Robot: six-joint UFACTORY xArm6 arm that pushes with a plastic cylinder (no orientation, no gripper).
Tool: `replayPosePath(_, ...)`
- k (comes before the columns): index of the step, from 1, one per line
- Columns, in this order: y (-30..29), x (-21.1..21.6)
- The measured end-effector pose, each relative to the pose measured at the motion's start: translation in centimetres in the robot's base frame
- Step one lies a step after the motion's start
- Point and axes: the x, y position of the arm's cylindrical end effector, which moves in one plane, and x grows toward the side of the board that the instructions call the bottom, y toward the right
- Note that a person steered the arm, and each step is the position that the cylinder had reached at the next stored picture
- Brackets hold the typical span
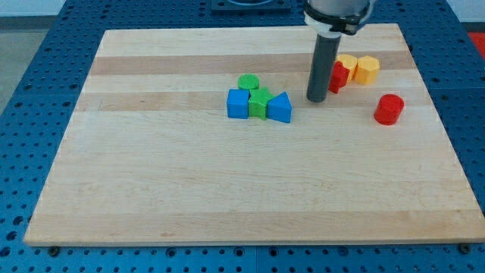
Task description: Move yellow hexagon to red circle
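Observation:
The yellow hexagon (pixel 367 70) lies near the view's top right on the wooden board (pixel 227 189). The red circle (pixel 389 109) lies below it and slightly to its right, apart from it. My tip (pixel 316 99) rests on the board left of both, just left of a second red block (pixel 339 76) whose shape I cannot make out. A second yellow block (pixel 346 61) sits behind that red block, beside the yellow hexagon.
A cluster lies left of my tip: a blue cube (pixel 238 104), a green block (pixel 260 103), a blue triangular block (pixel 280 108), and a green cylinder (pixel 248 82) just above them. A blue perforated table surrounds the board.

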Motion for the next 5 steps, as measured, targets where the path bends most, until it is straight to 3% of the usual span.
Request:
replayPosePath(3, -0.9, -4.0)
replayPosePath(5, 1.2, -4.5)
